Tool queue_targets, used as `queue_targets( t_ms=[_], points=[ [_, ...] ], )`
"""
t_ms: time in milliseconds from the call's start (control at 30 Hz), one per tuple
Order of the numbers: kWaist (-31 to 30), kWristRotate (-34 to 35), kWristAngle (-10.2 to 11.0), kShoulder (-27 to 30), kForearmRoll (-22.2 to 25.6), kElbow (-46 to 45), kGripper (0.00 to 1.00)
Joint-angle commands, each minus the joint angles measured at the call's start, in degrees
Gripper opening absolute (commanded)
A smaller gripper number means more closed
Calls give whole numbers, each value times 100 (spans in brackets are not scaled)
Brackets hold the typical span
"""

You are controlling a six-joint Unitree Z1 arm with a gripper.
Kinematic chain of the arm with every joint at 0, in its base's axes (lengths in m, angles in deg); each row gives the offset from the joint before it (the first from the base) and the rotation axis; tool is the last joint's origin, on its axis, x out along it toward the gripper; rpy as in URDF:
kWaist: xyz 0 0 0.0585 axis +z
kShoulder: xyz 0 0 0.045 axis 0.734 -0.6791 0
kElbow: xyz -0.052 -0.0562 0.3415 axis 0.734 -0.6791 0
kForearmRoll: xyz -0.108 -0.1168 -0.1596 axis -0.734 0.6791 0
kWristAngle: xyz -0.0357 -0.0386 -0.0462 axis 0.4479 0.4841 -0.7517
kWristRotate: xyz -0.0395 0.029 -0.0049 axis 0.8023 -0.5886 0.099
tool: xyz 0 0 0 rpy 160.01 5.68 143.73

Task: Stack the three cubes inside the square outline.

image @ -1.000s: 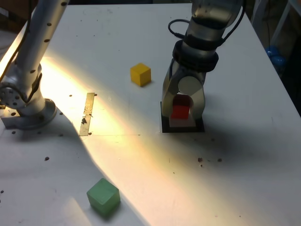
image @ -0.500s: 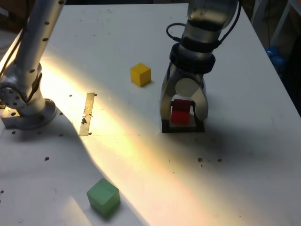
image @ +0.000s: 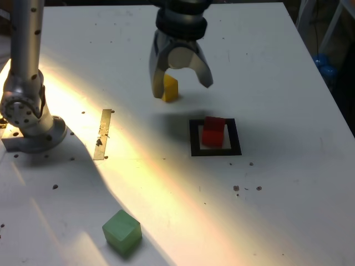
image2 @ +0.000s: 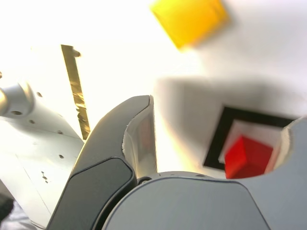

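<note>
The red cube (image: pixel 213 132) sits alone on the white centre of the black square outline (image: pixel 194 138), free of the gripper; the wrist view shows the red cube (image2: pixel 248 156) inside the square outline (image2: pixel 217 143) too. My gripper (image: pixel 182 84) hangs open above the table, up and to the exterior view's left of the outline, with nothing between its fingers. The yellow cube (image: pixel 169 88) lies just behind the finger on the exterior view's left and is partly hidden by it; in the wrist view the yellow cube (image2: pixel 189 19) is blurred. The light green cube (image: pixel 122 231) rests near the front edge.
A thin metal strip (image: pixel 103 133) lies flat at the exterior view's left, near the arm's round base (image: pixel 29 124). Small dark specks dot the white table (image: pixel 288 194). The table's right edge runs past blue objects (image: pixel 324 64) on the floor.
The gripper let go of the red cube in the outline, rose, and swung to the exterior view's left, toward the yellow cube. The red cube stays in the outline.
</note>
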Motion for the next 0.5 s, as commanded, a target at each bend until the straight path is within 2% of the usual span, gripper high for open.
queue_targets(
  t_ms=[0,233,467],
  points=[
    [203,10,19,86,4,-103,99],
    [760,-96,17,42,-92,-311,99],
    [1194,-339,-29,-293,-265,-374,96]
  ],
)
